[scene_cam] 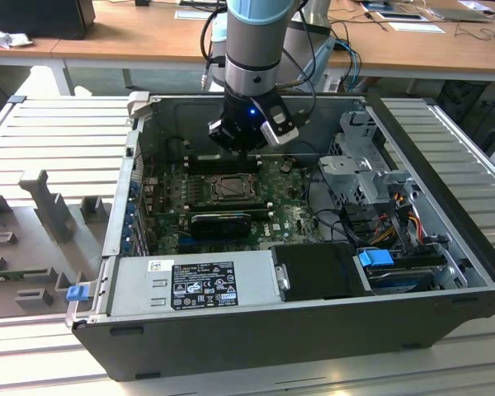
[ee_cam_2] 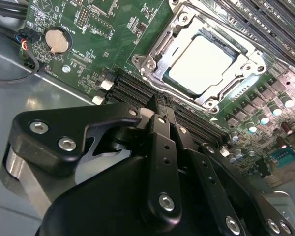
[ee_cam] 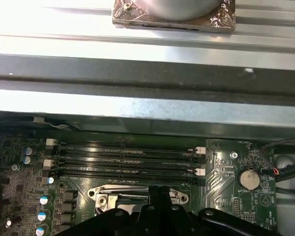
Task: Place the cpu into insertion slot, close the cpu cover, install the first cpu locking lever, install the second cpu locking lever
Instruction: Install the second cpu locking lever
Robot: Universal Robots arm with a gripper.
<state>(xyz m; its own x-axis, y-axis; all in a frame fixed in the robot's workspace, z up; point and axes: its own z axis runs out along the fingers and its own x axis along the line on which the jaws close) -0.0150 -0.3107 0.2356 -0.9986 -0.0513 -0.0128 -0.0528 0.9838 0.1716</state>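
Green motherboard [ee_cam_2: 88, 44]; pale silvery square cpu [ee_cam_2: 201, 64] seated under cover frame [ee_cam_2: 157, 51].

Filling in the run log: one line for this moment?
gripper: shut, empty, above socket | cpu: seated in socket | cpu cover: closed over it

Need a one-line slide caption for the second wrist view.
Gripper poised above the motherboard, cpu seated in its socket with the cpu cover closed.
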